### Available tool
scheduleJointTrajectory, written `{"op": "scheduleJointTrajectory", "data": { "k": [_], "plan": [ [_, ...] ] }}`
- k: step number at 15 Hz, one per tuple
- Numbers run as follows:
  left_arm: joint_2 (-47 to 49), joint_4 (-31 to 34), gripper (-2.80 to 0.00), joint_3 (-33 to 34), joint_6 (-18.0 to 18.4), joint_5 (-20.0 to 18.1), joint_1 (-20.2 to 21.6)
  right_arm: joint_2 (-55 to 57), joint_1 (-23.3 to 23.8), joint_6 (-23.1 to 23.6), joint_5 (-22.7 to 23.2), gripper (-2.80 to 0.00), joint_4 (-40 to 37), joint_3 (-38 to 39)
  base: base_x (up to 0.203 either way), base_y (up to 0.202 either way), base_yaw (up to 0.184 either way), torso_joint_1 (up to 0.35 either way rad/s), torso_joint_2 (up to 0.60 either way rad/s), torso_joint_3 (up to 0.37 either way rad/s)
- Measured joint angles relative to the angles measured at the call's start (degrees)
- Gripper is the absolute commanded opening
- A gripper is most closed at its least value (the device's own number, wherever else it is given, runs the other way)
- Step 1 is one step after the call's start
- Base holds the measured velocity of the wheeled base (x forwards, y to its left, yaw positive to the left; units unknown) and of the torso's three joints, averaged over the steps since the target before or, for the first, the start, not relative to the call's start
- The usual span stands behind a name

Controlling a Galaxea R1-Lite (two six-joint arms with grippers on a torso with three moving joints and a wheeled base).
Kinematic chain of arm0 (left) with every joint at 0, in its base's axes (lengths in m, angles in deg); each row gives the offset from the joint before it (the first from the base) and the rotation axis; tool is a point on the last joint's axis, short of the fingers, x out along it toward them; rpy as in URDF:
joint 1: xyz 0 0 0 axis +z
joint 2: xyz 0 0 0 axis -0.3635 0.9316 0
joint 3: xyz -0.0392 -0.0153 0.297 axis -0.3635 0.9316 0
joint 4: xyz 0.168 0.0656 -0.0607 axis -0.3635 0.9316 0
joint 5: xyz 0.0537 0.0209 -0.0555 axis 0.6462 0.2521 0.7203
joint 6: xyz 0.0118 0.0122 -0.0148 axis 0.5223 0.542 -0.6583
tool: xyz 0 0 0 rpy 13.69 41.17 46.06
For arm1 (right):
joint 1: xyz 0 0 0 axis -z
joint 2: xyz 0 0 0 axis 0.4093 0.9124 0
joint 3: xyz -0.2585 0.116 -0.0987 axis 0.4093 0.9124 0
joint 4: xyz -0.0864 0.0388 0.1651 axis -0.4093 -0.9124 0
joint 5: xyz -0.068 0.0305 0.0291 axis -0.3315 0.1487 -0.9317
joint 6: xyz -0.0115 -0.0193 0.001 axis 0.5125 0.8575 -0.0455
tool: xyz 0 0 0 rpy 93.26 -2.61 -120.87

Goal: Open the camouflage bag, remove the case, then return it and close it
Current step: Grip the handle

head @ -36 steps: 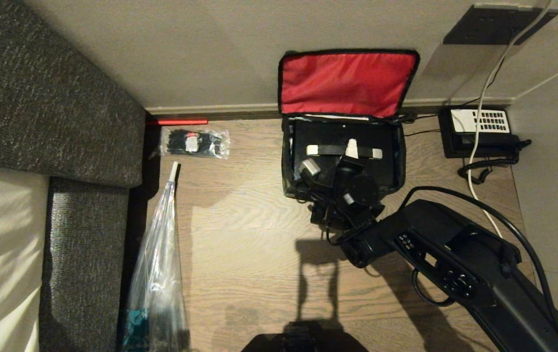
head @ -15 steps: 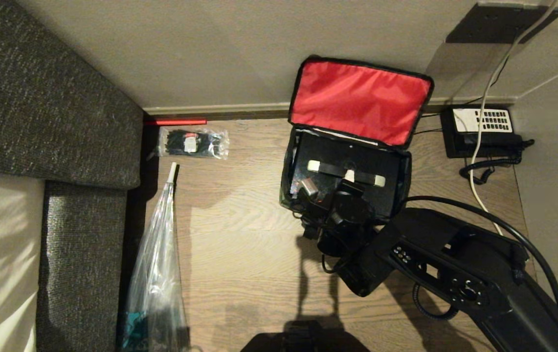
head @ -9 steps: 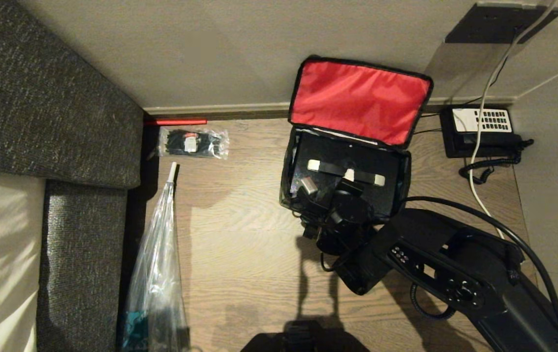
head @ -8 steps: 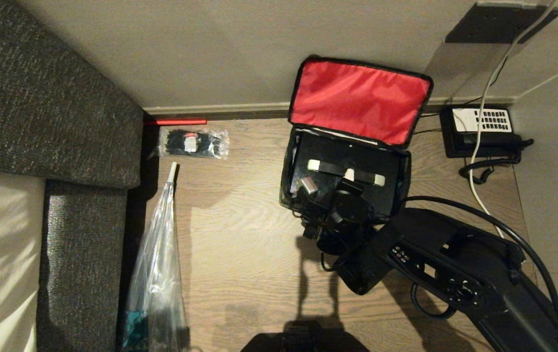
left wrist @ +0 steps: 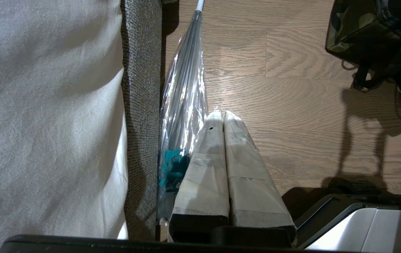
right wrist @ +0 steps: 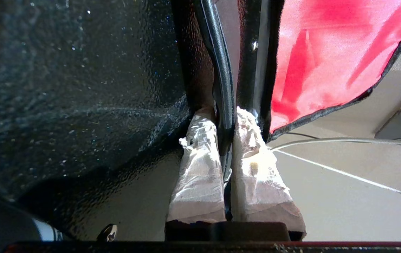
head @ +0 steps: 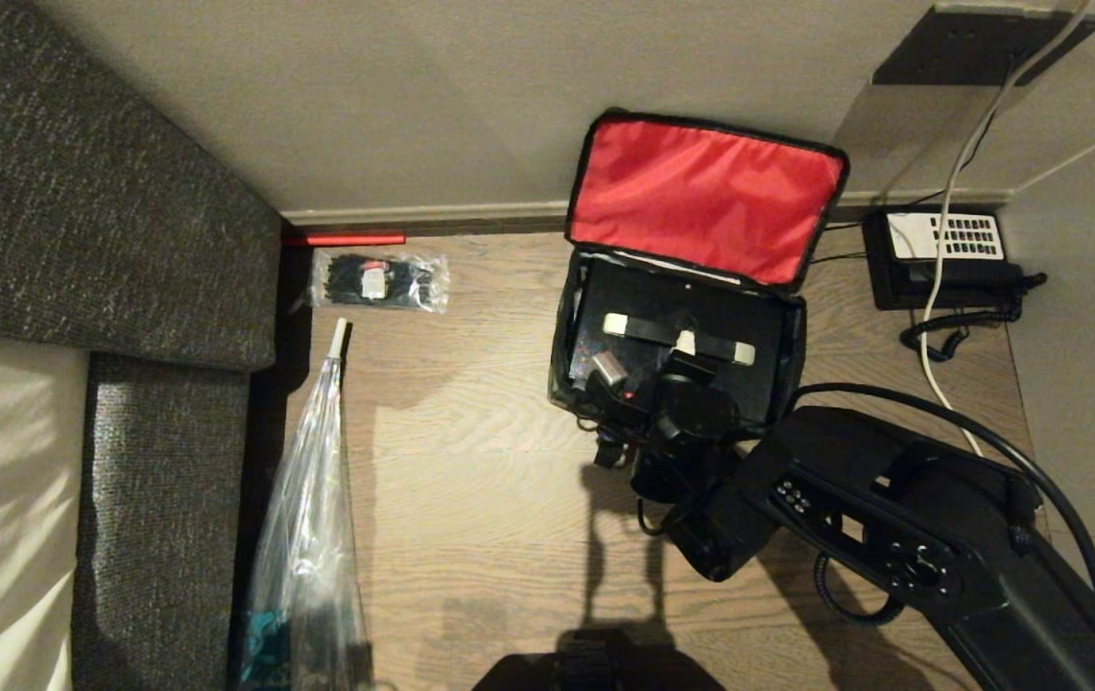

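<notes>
Right gripper (right wrist: 225,140) is clamped on the black handle (right wrist: 221,88) of the case (head: 677,331), its taped fingers (right wrist: 200,165) pinching the strap from both sides. Left gripper (left wrist: 223,121) hangs parked well above the floor with its fingers pressed together, empty. Farther out, the case sits inside the camouflage bag (head: 566,369), which lies askew on the wooden floor (head: 470,480). Beyond it, the red-lined lid (head: 705,197) stands open against the wall. Judgement: opening is done; whether this grip serves removal or return cannot be told; closing remains.
</notes>
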Motion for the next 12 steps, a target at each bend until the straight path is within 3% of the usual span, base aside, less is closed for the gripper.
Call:
{"op": "scheduleJointTrajectory", "data": {
  "k": [12],
  "plan": [
    [0.0,0.0,-2.80,0.0,0.0,0.0,0.0,-0.3,1.0,2.2,0.1,0.00,-0.1,-0.9,0.000,0.000,0.000,0.000,0.00,0.000]
  ]
}}
